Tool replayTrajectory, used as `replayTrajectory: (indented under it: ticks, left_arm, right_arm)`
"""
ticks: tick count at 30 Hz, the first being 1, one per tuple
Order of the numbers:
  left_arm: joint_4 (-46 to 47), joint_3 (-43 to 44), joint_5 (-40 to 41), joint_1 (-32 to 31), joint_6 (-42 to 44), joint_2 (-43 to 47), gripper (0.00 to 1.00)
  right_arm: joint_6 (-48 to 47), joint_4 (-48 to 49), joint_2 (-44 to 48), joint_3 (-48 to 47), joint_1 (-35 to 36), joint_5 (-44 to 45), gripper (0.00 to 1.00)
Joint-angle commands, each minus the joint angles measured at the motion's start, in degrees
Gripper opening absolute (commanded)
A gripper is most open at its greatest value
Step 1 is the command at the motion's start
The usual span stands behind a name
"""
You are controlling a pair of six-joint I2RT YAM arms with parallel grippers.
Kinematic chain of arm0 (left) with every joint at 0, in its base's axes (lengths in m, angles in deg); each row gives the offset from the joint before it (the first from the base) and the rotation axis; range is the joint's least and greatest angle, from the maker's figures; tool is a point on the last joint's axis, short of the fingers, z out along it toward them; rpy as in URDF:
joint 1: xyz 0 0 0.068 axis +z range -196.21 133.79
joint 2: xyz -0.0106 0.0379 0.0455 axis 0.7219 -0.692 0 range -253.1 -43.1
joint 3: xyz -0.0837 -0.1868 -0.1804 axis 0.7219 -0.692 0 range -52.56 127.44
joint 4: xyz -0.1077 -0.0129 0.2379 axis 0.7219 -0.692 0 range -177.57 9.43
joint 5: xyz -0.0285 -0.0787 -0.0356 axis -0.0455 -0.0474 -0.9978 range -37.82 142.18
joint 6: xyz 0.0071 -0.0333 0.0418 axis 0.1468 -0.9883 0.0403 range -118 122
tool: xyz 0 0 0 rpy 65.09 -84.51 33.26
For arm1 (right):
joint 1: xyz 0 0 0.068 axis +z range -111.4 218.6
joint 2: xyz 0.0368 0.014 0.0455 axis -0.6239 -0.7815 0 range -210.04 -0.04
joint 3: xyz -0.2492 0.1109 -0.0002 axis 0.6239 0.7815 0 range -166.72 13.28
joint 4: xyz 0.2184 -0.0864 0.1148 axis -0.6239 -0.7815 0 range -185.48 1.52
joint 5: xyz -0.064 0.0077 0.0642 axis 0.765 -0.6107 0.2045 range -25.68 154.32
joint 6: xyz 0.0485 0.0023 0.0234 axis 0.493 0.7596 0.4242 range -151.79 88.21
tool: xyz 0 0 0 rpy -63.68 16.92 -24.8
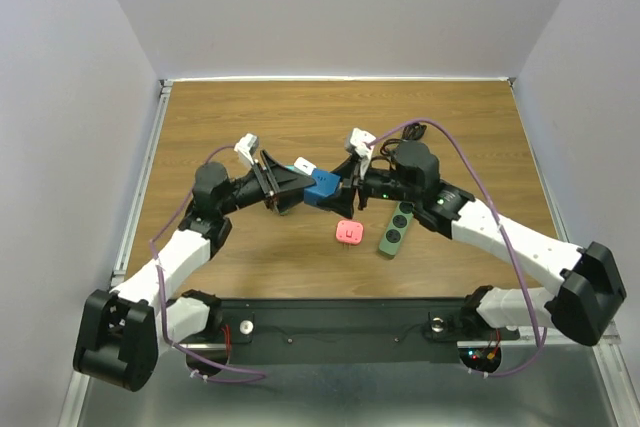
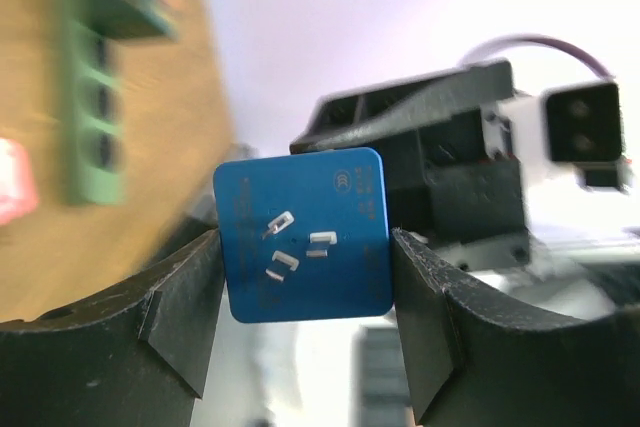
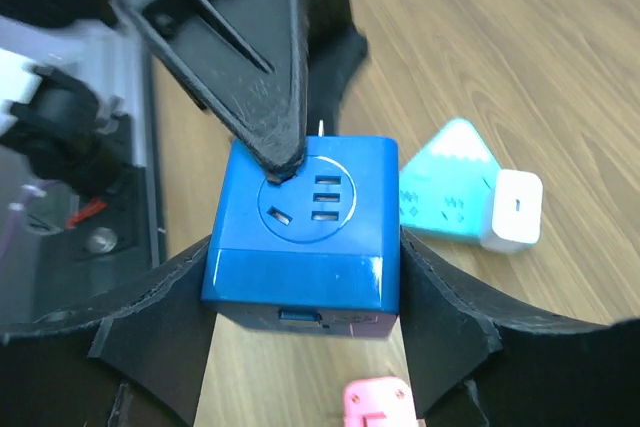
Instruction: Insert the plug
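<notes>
I grasp the blue plug [image 1: 322,187] in my left hand [image 2: 305,257], the fingers pressed on two opposite sides and its metal prongs facing my wrist. My right hand [image 3: 305,247] closes on the same plug from the other end, and its pads seem to touch both flanks. The socket face is turned up toward that wrist. The plug hangs above the counter [image 1: 250,117], between both hands. The pink plug [image 1: 347,234] and green power strip [image 1: 396,228] lie below it.
</notes>
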Motion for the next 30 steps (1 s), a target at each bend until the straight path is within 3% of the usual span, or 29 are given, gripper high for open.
replayTrajectory:
  ticks: [1, 7, 13, 21, 30]
  left_arm:
    - [-23.09, 9.45, 14.17, 6.13, 29.57, 1.63, 0.71]
    - [-29.17, 10.26, 24.98, 12.09, 38.03, -0.39, 0.73]
    - [-25.06, 8.59, 26.76, 14.13, 41.37, -8.19, 0.74]
    - [-20.30, 8.41, 27.89, 14.31, 43.13, -16.65, 0.74]
    - [-14.94, 7.97, 25.88, 14.39, 43.48, -24.73, 0.74]
  right_arm:
    - [2.67, -9.44, -2.35, -8.05, -1.28, 5.36, 0.00]
    - [4.42, -13.58, -8.24, -12.89, -1.28, 10.00, 0.00]
    - [5.39, -16.12, -15.70, -21.23, -1.28, 6.87, 0.00]
    - [4.34, -31.85, -35.56, -40.12, -1.19, 3.52, 0.00]
    - [3.73, -39.68, -43.92, -49.98, -1.28, 0.44, 0.00]
